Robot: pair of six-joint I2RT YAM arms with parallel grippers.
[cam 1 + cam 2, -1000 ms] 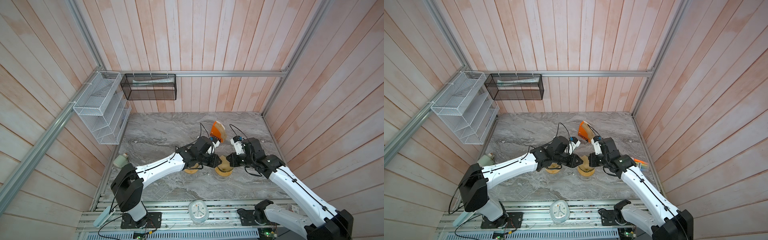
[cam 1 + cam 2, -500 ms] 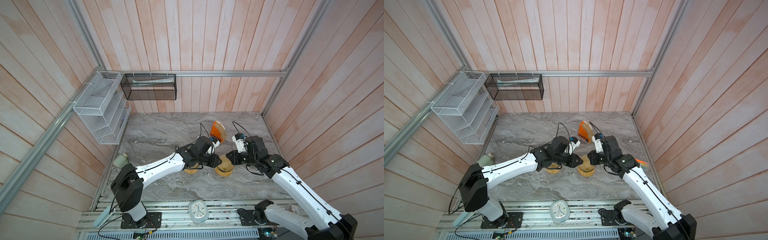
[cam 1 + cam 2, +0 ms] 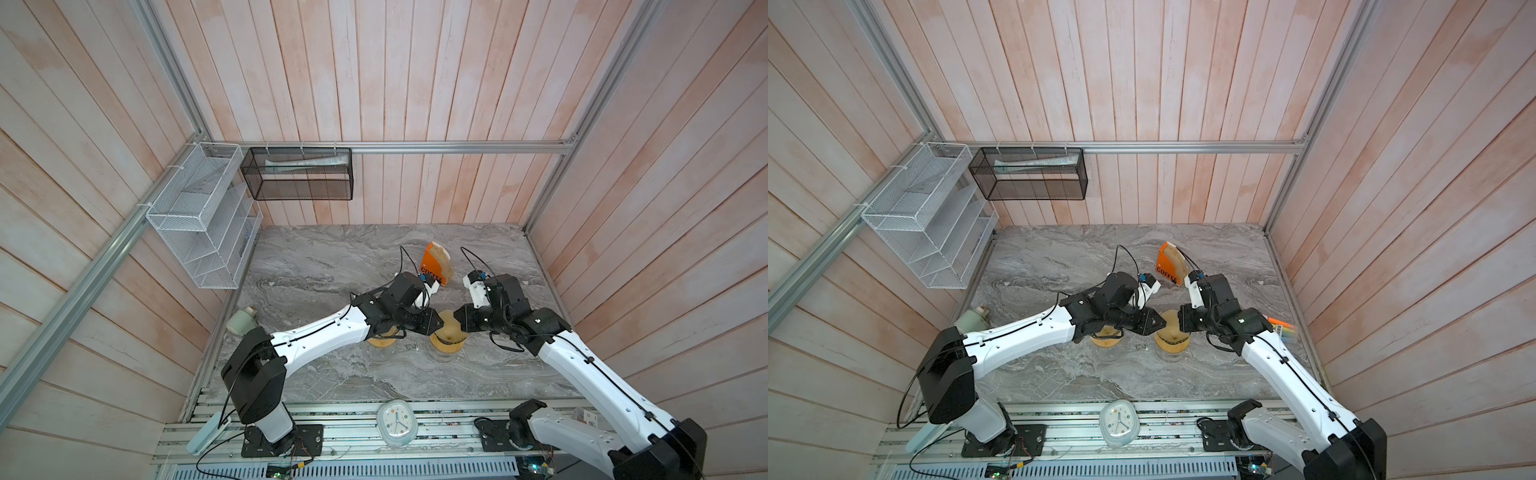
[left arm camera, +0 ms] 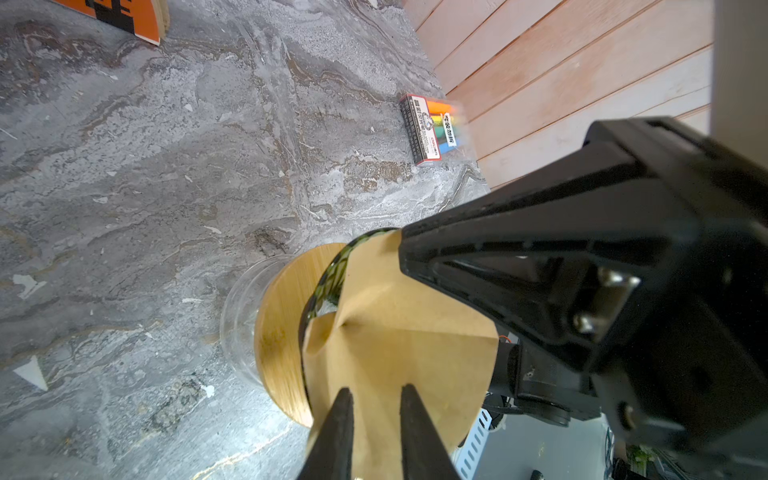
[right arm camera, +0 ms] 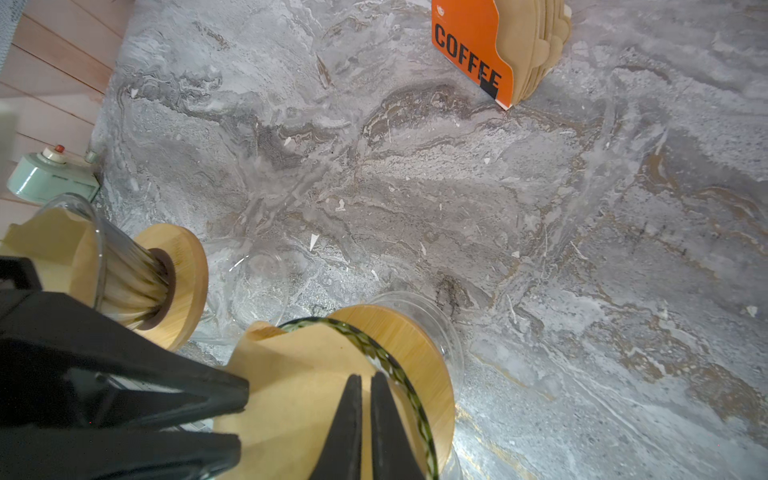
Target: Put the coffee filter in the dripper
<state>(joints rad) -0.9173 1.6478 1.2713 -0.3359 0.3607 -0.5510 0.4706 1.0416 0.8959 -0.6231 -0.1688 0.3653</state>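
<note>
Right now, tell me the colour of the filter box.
The filter box is orange with black lettering; right wrist view shows it best.

I'm seeing the left gripper [image 3: 435, 323] and right gripper [image 3: 458, 321] crowding the dripper [image 3: 446, 338] from both sides. A second dripper [image 3: 381, 341] is blocking just left, and the table [image 3: 374, 374] in front is lying open.

Two drippers [image 3: 380, 342] [image 3: 445, 347], one filter box [image 3: 432, 264], one clock [image 3: 397, 422].

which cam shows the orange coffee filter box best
The right wrist view: the orange filter box is large and sharp there, COFFEE lettering readable, brown filters fanned beside it. The left wrist view catches only the box's cropped corner. In both top views the box is small, lettering barely legible.
</note>
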